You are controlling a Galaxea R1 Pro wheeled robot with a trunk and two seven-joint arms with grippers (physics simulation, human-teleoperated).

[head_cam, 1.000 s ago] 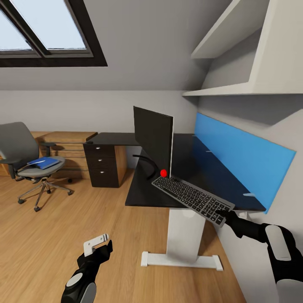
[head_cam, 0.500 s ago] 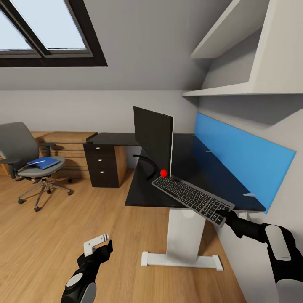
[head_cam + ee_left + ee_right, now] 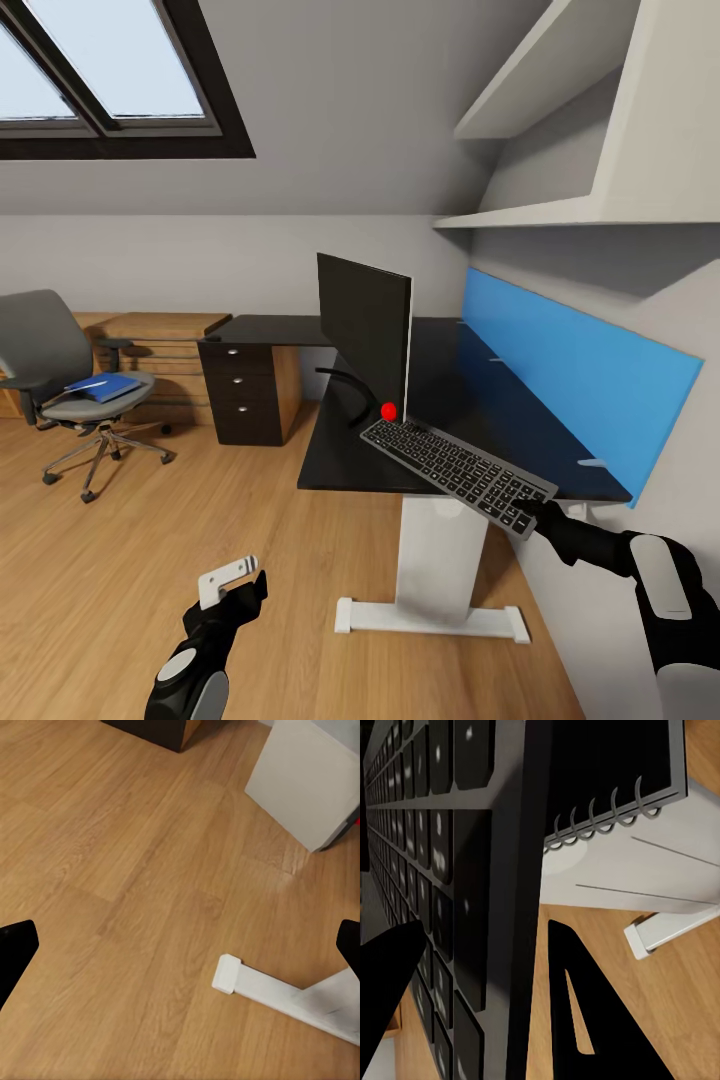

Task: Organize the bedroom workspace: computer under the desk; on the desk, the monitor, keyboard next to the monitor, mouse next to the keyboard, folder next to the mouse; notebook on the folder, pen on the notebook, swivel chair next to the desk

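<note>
My right gripper [image 3: 530,515] is shut on the near end of the keyboard [image 3: 455,470], holding it tilted over the front edge of the black desk [image 3: 340,455]. Its black keys run between the fingers [image 3: 585,1012] in the right wrist view. The monitor [image 3: 365,325] stands on the desk just behind the keyboard. At the far left the swivel chair [image 3: 45,355] carries the blue folder [image 3: 105,387] on its seat. Low over the floor, my left gripper [image 3: 232,578] is open and empty. A white-grey box, the computer [image 3: 307,780], stands under the desk. Mouse and pen are out of view.
A blue wall panel [image 3: 580,370] backs the desk and white shelves [image 3: 560,210] hang above it. The desk's white leg [image 3: 440,550] and foot [image 3: 285,994] rest on wooden floor [image 3: 150,540]. A red dot [image 3: 389,411] marks the monitor's base. Wire spiral rings [image 3: 600,814] line a dark slab.
</note>
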